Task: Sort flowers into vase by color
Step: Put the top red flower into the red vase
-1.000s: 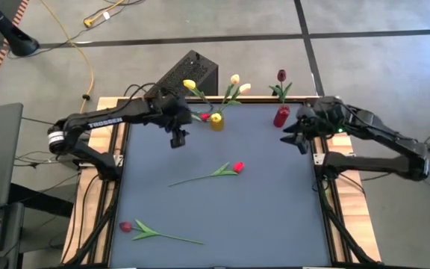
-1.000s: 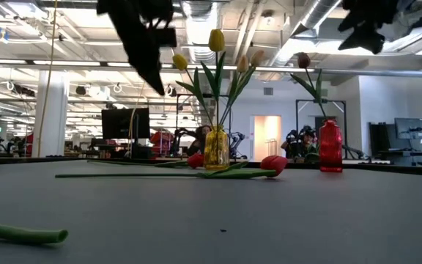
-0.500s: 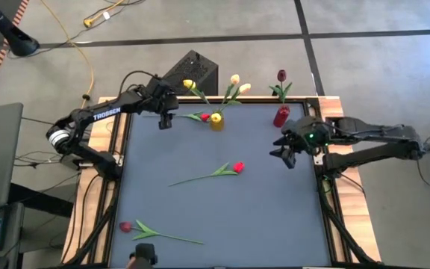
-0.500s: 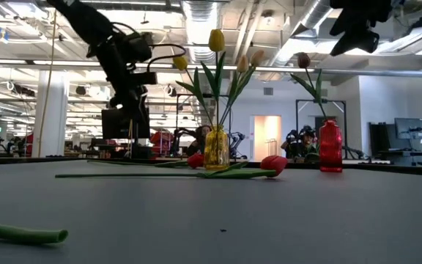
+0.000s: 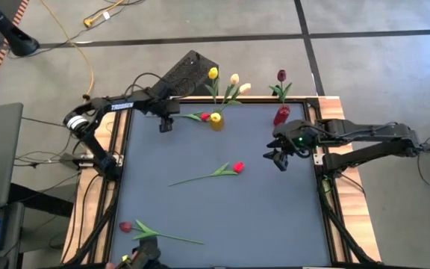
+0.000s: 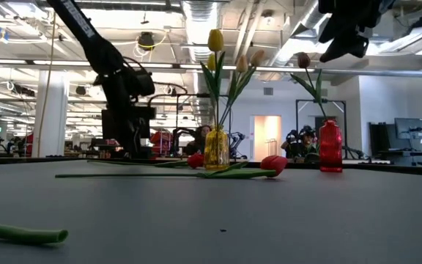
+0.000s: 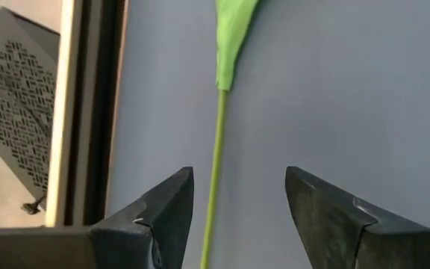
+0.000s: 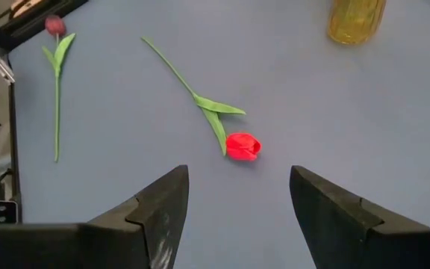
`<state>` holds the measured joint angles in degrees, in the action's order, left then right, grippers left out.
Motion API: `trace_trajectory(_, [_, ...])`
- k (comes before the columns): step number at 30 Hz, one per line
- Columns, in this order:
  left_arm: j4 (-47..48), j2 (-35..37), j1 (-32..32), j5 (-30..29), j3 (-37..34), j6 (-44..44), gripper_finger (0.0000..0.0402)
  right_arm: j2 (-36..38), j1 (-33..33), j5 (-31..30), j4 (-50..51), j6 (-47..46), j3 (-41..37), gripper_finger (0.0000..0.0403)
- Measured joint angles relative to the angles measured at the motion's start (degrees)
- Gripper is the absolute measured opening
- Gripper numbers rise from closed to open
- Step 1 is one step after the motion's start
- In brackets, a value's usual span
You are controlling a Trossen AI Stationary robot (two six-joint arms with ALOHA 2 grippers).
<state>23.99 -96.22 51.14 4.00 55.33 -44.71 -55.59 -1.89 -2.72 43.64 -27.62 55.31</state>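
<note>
My left gripper (image 7: 237, 217) hangs spread astride a green stem (image 7: 213, 172); my right gripper (image 8: 234, 217), spread, hovers above a red tulip (image 8: 242, 146).

Bare mat (image 5: 275, 217) lies open; two vases (image 5: 216, 121) crowd its far edge.

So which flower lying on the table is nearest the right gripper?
The bright red tulip in the middle of the table. The right gripper hovers open just beside it, while the dark red tulip lies at the near-left corner and another red one beside the yellow vase.
</note>
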Motion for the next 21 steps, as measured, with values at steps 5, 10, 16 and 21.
trace_trajectory(5, [-0.7,-3.0,0.6,-1.9,0.8,1.1,0.0201,0.1,0.0,0.2,0.0,-0.9,0.0,0.026])
trace_trajectory(10, [0.5,-5.0,1.5,-3.1,2.8,3.4,0.0201,0.1,0.0,0.9,-0.2,-0.9,0.0,0.026])
trace_trajectory(16, [2.9,-5.2,1.9,-1.5,3.8,3.2,0.0201,0.1,0.0,1.2,-1.5,-1.0,0.0,0.026])
trace_trajectory(21, [3.7,-5.7,1.9,-1.3,3.9,3.1,0.0201,0.1,0.0,1.3,-3.7,-1.0,0.0,0.026])
